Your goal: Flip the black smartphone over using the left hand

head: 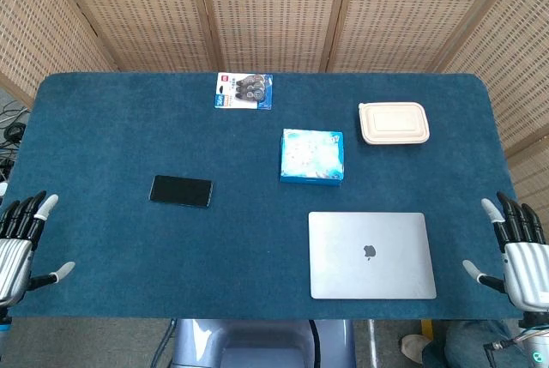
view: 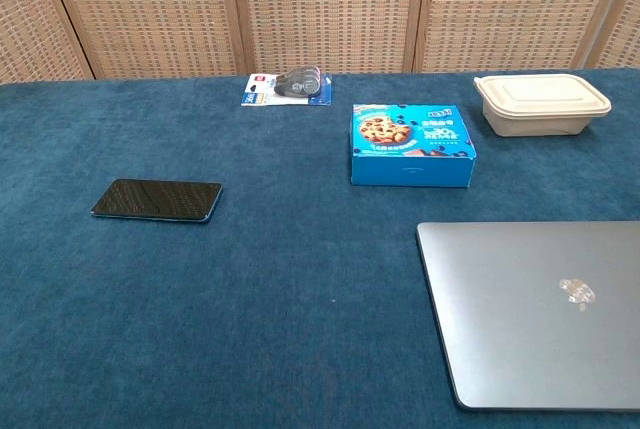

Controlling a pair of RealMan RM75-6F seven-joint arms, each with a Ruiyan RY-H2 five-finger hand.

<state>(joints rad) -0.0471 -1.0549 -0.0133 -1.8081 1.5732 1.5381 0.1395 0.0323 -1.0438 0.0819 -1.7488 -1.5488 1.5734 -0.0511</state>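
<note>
Lying flat on the blue worktop (head: 111, 128), left of centre: black smartphone (head: 181, 190). Hovering at the near left edge, well apart from it: left hand (head: 21, 244), fingers spread, holding nothing. Right hand (head: 519, 248) likewise splayed, empty.

A counter (head: 129, 128) covered in dark blue cloth carries five things. A black phone (head: 181, 190) lies flat toward the left side, well apart from the rest. A closed grey laptop (head: 371, 255) sits at the near right. Just behind it lies a blue biscuit box (head: 311, 156), with a beige lidded container (head: 394, 123) further right. A small packaged item (head: 244, 91) lies near the far edge.
</note>
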